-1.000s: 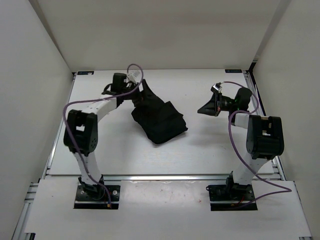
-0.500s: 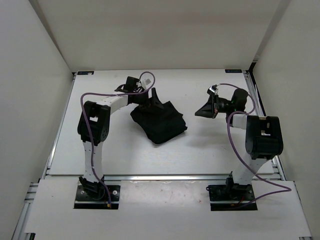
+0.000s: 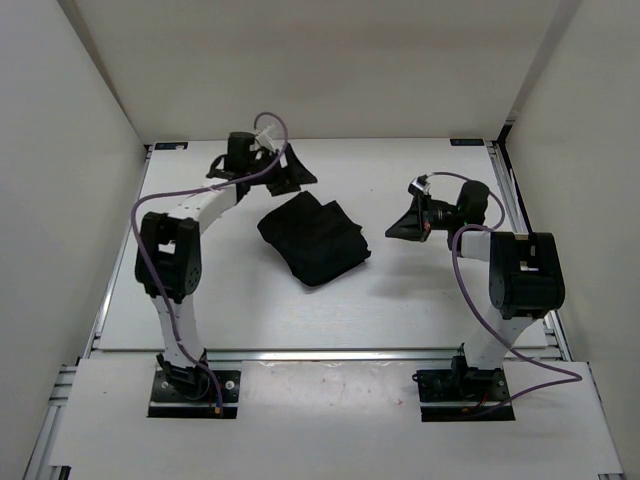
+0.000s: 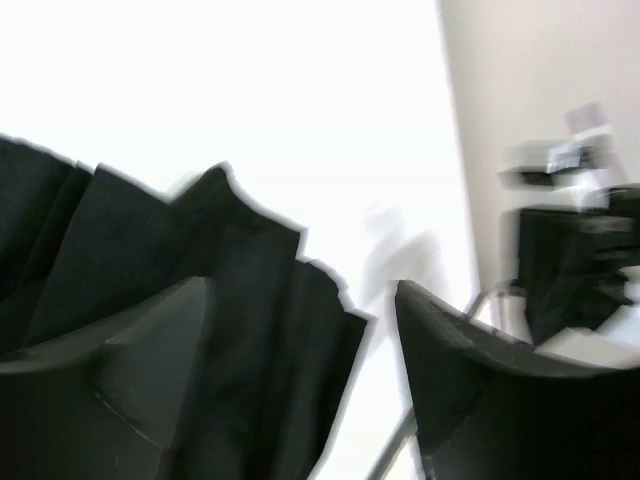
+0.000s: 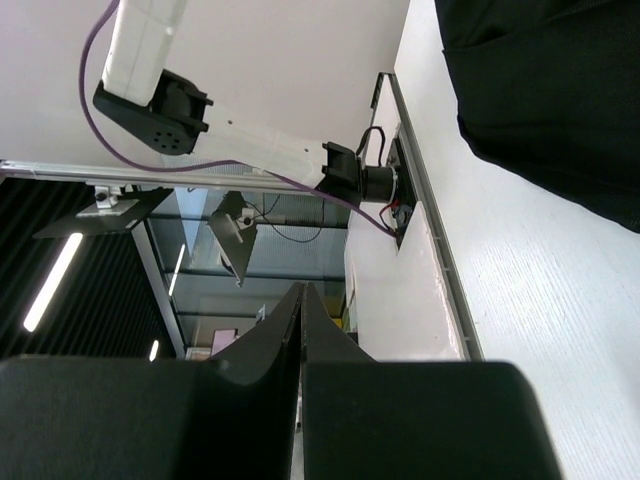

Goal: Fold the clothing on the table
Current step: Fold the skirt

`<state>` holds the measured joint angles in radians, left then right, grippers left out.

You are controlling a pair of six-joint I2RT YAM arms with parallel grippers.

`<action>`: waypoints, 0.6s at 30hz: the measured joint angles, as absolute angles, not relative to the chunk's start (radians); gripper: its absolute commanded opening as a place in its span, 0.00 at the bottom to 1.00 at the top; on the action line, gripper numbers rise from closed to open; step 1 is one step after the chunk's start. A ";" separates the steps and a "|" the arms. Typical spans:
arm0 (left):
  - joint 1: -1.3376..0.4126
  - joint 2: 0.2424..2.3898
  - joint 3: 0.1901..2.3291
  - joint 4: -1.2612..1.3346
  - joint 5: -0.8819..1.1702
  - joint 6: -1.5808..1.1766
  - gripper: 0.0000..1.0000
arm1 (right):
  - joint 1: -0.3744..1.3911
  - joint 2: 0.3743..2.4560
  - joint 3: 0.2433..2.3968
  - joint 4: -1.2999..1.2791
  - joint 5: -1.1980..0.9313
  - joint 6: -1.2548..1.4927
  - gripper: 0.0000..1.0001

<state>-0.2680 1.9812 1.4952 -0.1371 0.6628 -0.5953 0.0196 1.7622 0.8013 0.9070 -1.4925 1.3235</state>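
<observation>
Overhead look at a white worktop (image 3: pixel 400 300) with black clothing (image 3: pixel 312 238) bunched in a wrinkled heap near its middle. Just beyond the heap's far edge, left end effector (image 3: pixel 293 172) (image 4: pixel 300 300) with fingers spread, nothing between them. Right of the heap, well apart, right end effector (image 3: pixel 405 225) (image 5: pixel 302 295) pressed together, empty.
</observation>
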 measured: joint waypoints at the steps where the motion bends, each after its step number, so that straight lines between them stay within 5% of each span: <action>1: -0.251 1.951 1.486 -0.110 0.677 -0.620 0.69 | 0.020 1.762 0.801 0.907 -1.492 1.324 0.00; 5: -0.199 1.817 1.360 -0.035 0.719 -0.672 0.22 | 0.019 1.762 0.801 0.906 -1.492 1.322 0.00; 6: -0.194 1.793 1.321 -0.026 0.729 -0.683 0.00 | 0.019 1.762 0.801 0.904 -1.492 1.320 0.00; 18: -0.228 1.827 1.072 0.024 0.843 -0.740 0.00 | 0.006 1.762 0.802 0.867 -1.492 1.298 0.00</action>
